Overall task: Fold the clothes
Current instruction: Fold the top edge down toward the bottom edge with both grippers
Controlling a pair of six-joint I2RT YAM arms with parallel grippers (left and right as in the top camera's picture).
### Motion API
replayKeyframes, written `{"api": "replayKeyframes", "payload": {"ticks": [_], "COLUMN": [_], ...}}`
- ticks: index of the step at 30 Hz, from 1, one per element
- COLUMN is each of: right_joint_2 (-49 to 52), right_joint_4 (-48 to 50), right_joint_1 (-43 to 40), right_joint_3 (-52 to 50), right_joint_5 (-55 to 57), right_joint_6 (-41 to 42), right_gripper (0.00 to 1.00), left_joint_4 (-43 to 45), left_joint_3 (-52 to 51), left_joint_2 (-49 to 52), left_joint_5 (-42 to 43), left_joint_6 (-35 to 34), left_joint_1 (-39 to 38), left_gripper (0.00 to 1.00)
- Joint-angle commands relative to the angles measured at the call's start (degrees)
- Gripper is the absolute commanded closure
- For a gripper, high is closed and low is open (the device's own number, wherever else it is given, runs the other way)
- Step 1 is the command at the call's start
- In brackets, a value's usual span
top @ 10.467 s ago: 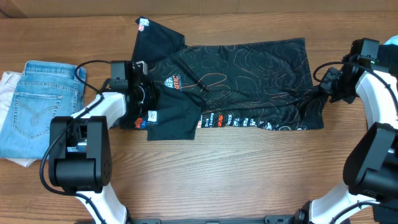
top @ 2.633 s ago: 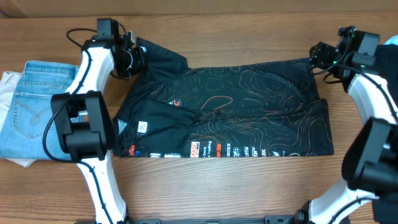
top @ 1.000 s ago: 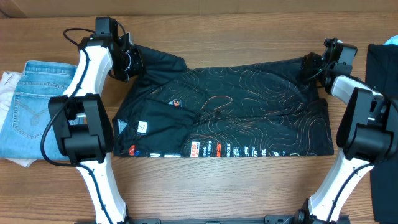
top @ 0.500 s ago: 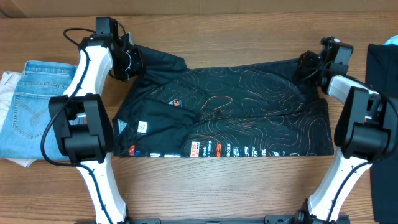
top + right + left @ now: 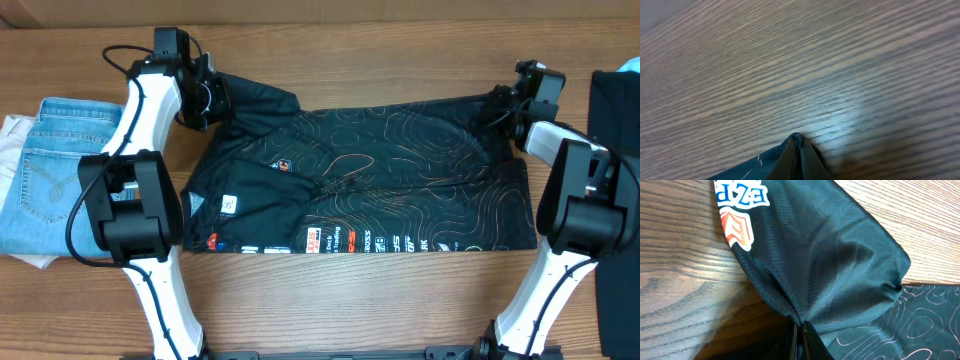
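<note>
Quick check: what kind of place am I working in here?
Probably a robot test bench, not a home: a wood-grain table, a black jersey spread between the left arm and right arm, jeans stacked at the side.

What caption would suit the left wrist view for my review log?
Close-up: left gripper shut on a bunched sleeve of the black jersey, wooden table beneath.

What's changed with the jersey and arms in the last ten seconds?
The jersey has been spread out toward the near edge. The left gripper moved from its near-left part to the far-left sleeve and pinches it; the right gripper moved from the right edge to the far-right corner and closed on it. Jeans and white cloth stayed put.
</note>
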Motion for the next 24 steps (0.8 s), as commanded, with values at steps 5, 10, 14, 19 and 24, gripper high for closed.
{"api": "replayKeyframes", "payload": {"ticks": [5, 10, 14, 19, 24], "right_joint_2": [-1.5, -5.0, -7.8, -12.7, -18.5], "right_joint_4": [-5.7, -11.0, -17.5, -24.3, -32.2], "right_joint_1": [-2.2, -2.6, -2.6, -2.6, -2.6], "right_joint_3": [2.4, 4.0, 5.2, 5.3, 5.3], "right_joint_5": [0.6, 0.6, 0.6, 0.6, 1.2], "right_joint_6": [2.4, 2.0, 2.0, 2.0, 2.0], "right_gripper": [0.94, 0.96, 0.96, 0.96, 0.96], "left_joint_4": [0.6, 0.9, 0.1, -4.3, -11.0], "left_joint_3": [1.3, 1.3, 1.3, 1.3, 1.3], "left_joint_2": [-1.7, -4.6, -8.1, -11.9, -12.9], "left_joint_5": [1.4, 2.7, 2.9, 1.0, 0.5], "left_joint_6": [2.1, 3.1, 3.3, 3.8, 5.1], "left_joint_1": [-0.4, -0.4, -0.4, -0.4, -0.4], "left_gripper": [0.96, 0.96, 0.96, 0.96, 0.96]}}
